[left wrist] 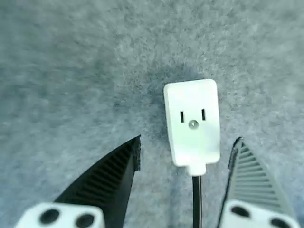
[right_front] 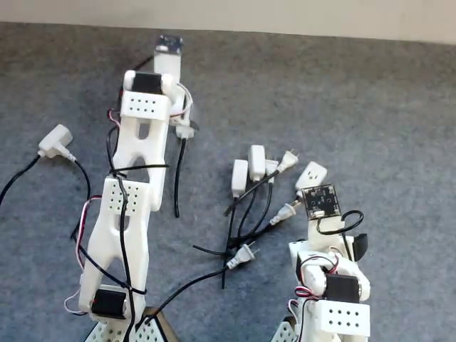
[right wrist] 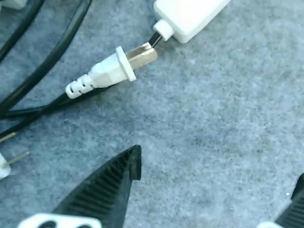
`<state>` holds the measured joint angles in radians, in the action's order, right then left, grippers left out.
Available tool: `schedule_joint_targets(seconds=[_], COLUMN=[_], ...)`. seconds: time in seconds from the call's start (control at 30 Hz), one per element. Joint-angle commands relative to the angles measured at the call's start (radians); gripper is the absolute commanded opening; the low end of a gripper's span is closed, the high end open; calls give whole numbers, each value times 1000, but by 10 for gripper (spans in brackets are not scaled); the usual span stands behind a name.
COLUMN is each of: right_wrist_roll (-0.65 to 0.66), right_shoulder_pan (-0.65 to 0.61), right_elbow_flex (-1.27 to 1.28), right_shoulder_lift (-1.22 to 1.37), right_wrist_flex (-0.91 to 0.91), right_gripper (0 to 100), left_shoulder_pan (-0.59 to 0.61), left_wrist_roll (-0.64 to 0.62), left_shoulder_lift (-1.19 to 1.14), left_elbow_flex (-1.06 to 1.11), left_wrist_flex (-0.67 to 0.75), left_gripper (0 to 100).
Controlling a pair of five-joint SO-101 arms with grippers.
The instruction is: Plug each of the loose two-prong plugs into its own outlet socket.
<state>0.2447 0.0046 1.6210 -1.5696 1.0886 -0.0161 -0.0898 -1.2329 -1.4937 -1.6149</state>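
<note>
**Fig.: sockets and plugs on grey carpet (left wrist: pixel 71 52).** Left wrist view: outlet socket (left wrist: pixel 192 121), a white rounded block lying face up w/ two vertical slots and a round hole below them. Its black cord (left wrist: pixel 195 199) leaves from the end nearer the camera. The left gripper (left wrist: pixel 187 141) is spread wide and straddles that cord end, w/ a ribbed finger (left wrist: pixel 114 175) to each side and nothing pinched. Contact w/ the block can't be confirmed. Right wrist view: two-prong plug (right wrist: pixel 107 73), a white moulded body w/ ribbed collar and two flat brass-coloured blades, lying on its side and not inserted. Its blade tips lie at the cord collar of a second socket (right wrist: pixel 190 14). That socket is cut off by the frame edge, so its slot face is hidden. The right gripper (right wrist: pixel 218 166) is also spread, near the plug but apart from it, and holds nothing. One of its fingers is mostly out of frame. The bare prongs (right wrist: pixel 14 157) of another plug poke in at the edge, body cut off. High view: socket cluster (right_front: pixel 249 169) mid-table, a lone socket (right_front: pixel 55 141) well apart to one side, and a further plug (right_front: pixel 241 258) among tangled cords (right_front: pixel 231 242). Which cord feeds which block can't be traced.
</note>
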Motion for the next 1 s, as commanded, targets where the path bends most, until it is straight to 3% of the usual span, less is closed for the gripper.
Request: schedule_joint_targets(seconds=[0.0,0.47,0.97], right_wrist_roll=[-8,-5,-5], right_shoulder_pan=[-8,-30,-30], right_elbow_flex=[1,21,21], right_shoulder_lift=[-4,-4,-4], right_wrist_flex=[-27,-30,-30], right_gripper=[461,461,461], left_shoulder_pan=[-45,140,289], left_wrist_roll=[23,94,98], left_shoulder_lift=[-16,-50,-50], left_elbow_flex=[5,2,-170], left_wrist_flex=[49,54,3], left_gripper=[306,303,302])
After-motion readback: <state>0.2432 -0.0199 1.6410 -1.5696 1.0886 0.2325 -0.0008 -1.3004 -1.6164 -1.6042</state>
